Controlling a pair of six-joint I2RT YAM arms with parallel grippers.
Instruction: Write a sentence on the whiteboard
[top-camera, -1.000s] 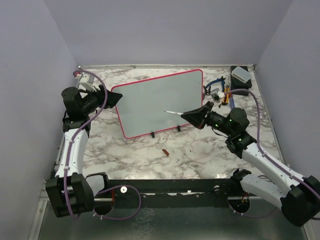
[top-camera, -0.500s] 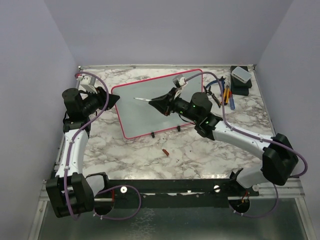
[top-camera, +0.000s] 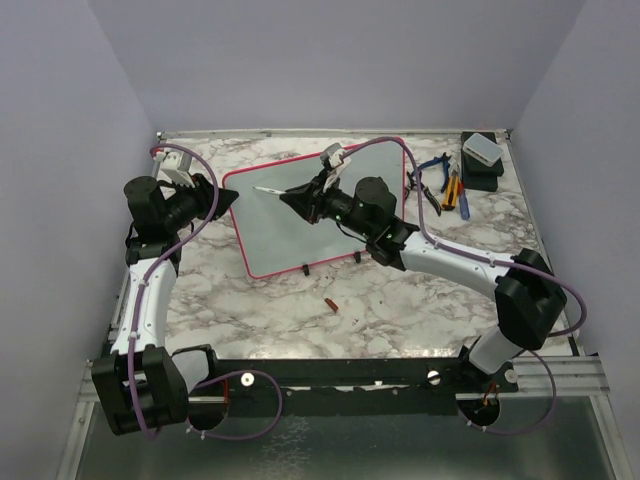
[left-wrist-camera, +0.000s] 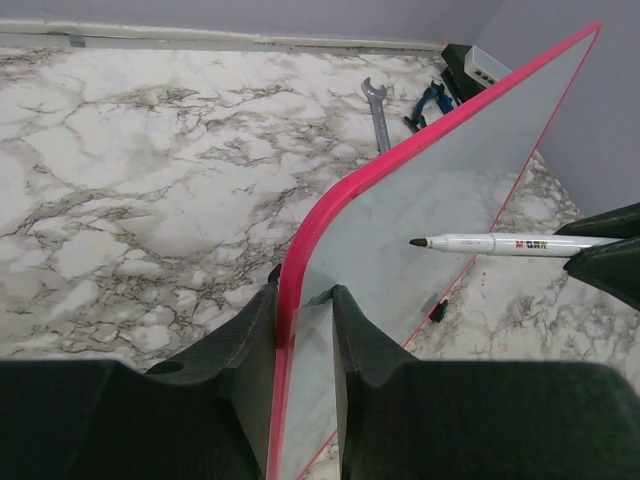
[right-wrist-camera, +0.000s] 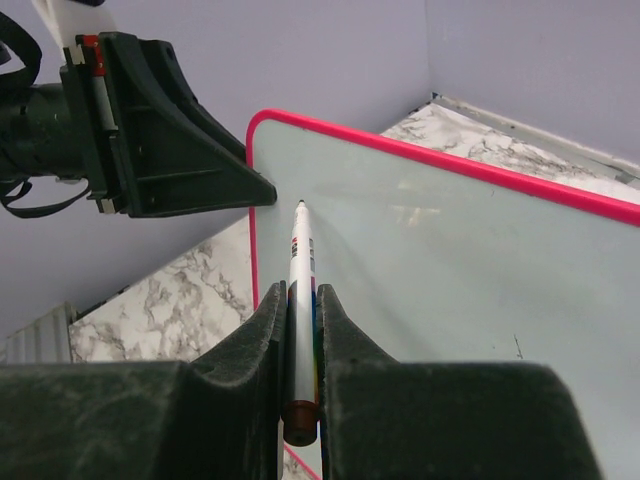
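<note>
The whiteboard (top-camera: 300, 235) stands tilted on small black feet, with a red-pink frame. My left gripper (top-camera: 237, 198) is shut on its left edge; the wrist view shows the frame pinched between the jaws (left-wrist-camera: 303, 292). My right gripper (top-camera: 292, 196) is shut on a white marker (top-camera: 270, 190), uncapped, tip pointing left at the board's upper left corner. In the right wrist view the marker (right-wrist-camera: 302, 260) sits between the jaws (right-wrist-camera: 300, 292) with its tip close to the board (right-wrist-camera: 480, 250). I cannot tell if it touches. No sentence shows on the board.
A small red cap (top-camera: 331, 304) lies on the marble table in front of the board. Pliers (top-camera: 447, 186), a wrench (top-camera: 420, 190) and a black-and-white box (top-camera: 481, 156) lie at the back right. Grey walls close three sides.
My right arm has swung left across the board, carrying the marker from near the right edge to the upper left corner. The left arm and the board have not moved.
</note>
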